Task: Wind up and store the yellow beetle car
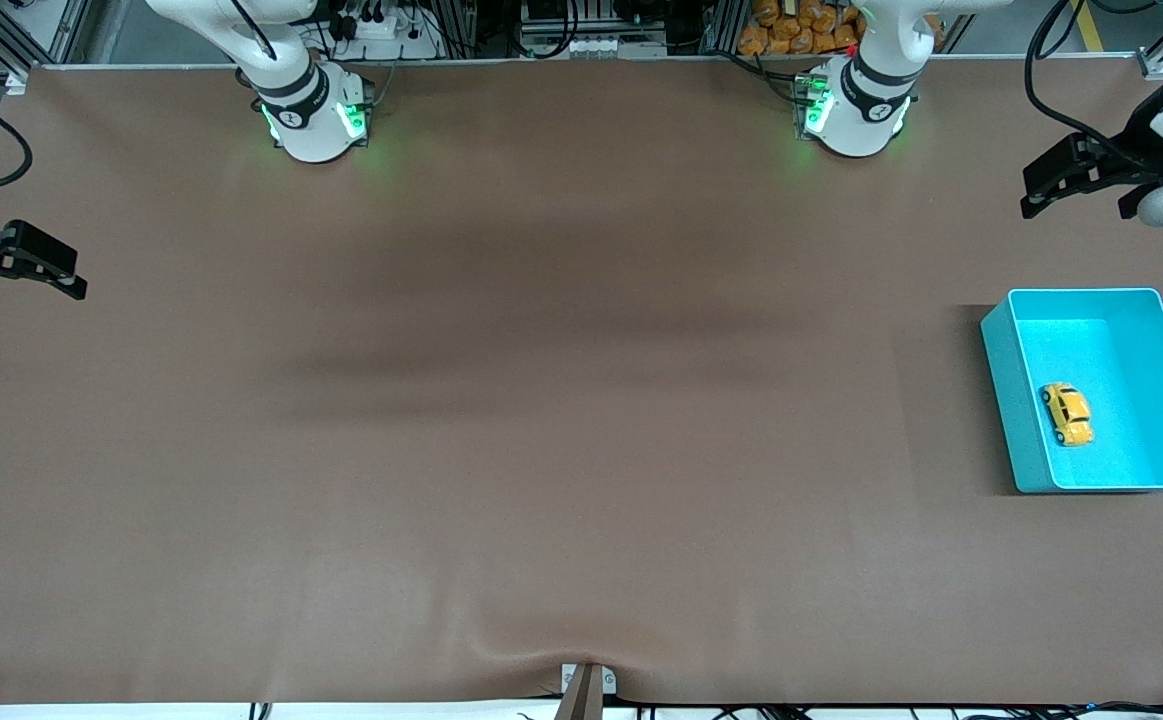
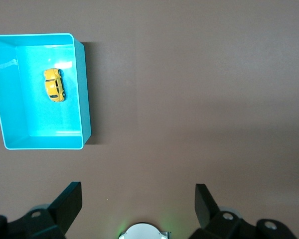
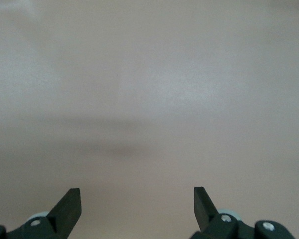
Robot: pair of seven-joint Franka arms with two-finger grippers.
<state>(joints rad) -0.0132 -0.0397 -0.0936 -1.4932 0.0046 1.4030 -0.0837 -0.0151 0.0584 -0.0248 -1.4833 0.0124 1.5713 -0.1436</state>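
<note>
As shown from the front: yellow beetle car (image 1: 1068,413) inside turquoise bin (image 1: 999,400), toward left arm's end of tabletop (image 1: 541,400).
Left wrist view: left gripper (image 2: 138,204) fingers spread, empty, over bare tabletop beside bin.
Right wrist view: right gripper (image 3: 137,204) fingers spread, waiting.
Handling: likely light, rigid, smooth; pinch across body sides.

Brown table (image 1: 541,450), turquoise bin (image 1: 999,400) atop

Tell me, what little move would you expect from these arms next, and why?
Probably the left gripper moves over the turquoise bin to fetch the yellow beetle car. The car sits inside the bin at that arm's end of the table, and that gripper hangs open and empty beside it. The right gripper waits open at the right arm's end.
</note>
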